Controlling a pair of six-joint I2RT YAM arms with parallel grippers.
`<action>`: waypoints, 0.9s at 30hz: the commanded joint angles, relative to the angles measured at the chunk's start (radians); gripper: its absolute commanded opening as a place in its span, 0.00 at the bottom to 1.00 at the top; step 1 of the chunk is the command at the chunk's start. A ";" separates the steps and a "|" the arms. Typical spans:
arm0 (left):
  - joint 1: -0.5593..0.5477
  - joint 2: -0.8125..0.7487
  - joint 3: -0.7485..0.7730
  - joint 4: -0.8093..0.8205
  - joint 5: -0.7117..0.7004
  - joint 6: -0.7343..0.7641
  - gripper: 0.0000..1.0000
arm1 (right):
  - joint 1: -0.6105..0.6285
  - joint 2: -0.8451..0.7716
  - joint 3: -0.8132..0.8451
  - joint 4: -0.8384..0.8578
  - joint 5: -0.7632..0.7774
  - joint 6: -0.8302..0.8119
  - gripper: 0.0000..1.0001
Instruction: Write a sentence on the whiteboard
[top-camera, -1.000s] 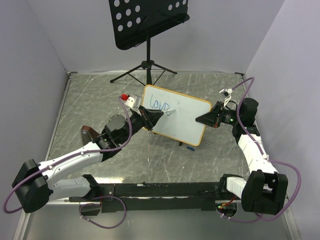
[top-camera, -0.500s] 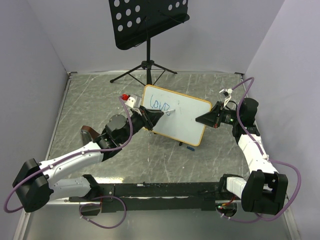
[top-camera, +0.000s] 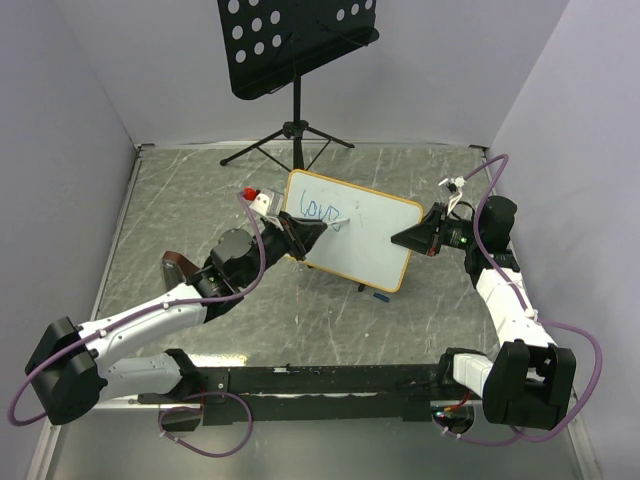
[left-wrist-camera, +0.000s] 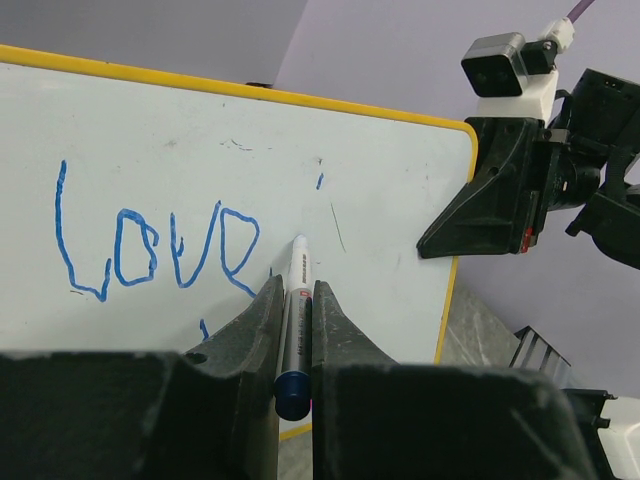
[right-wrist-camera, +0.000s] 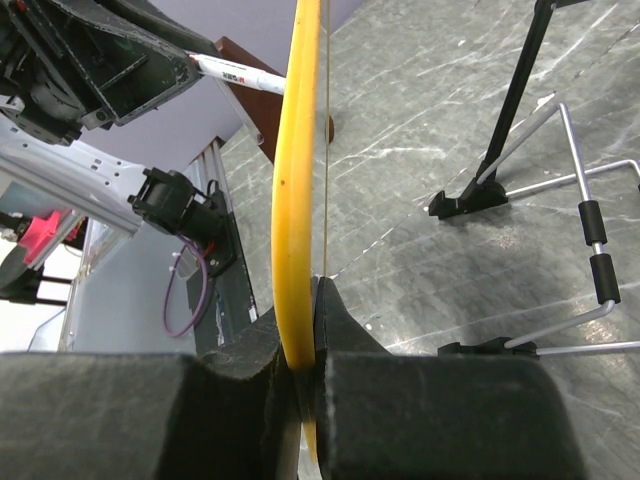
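The whiteboard (top-camera: 372, 240) stands tilted at the table's middle, its frame showing yellow (left-wrist-camera: 455, 250). Blue handwriting, the start of the sentence (left-wrist-camera: 150, 250), reads "love" on its upper left (top-camera: 322, 212). A short blue stroke (left-wrist-camera: 319, 181) sits to the right of that word. My left gripper (left-wrist-camera: 293, 290) is shut on a white marker (left-wrist-camera: 297, 290) with a blue end, and its tip rests at the board just right of the word. In the top view this gripper (top-camera: 308, 233) is at the board's left part. My right gripper (right-wrist-camera: 305, 300) is shut on the board's right edge (right-wrist-camera: 300, 150), also seen from above (top-camera: 405, 238).
A black perforated music stand (top-camera: 295, 45) on a tripod (top-camera: 290, 140) rises behind the board. A small blue cap (top-camera: 380, 296) lies on the table by the board's near corner. Wire feet (right-wrist-camera: 590, 250) show behind the board. A brown block (top-camera: 175, 265) lies at the left.
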 joint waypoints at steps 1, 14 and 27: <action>0.004 0.003 0.035 0.046 0.003 0.008 0.01 | 0.002 -0.021 0.013 0.081 -0.048 0.000 0.00; 0.005 0.043 0.073 0.057 0.016 0.009 0.01 | 0.004 -0.025 0.013 0.086 -0.052 0.005 0.00; 0.005 0.069 0.089 0.050 0.038 0.002 0.01 | 0.002 -0.028 0.012 0.091 -0.054 0.009 0.00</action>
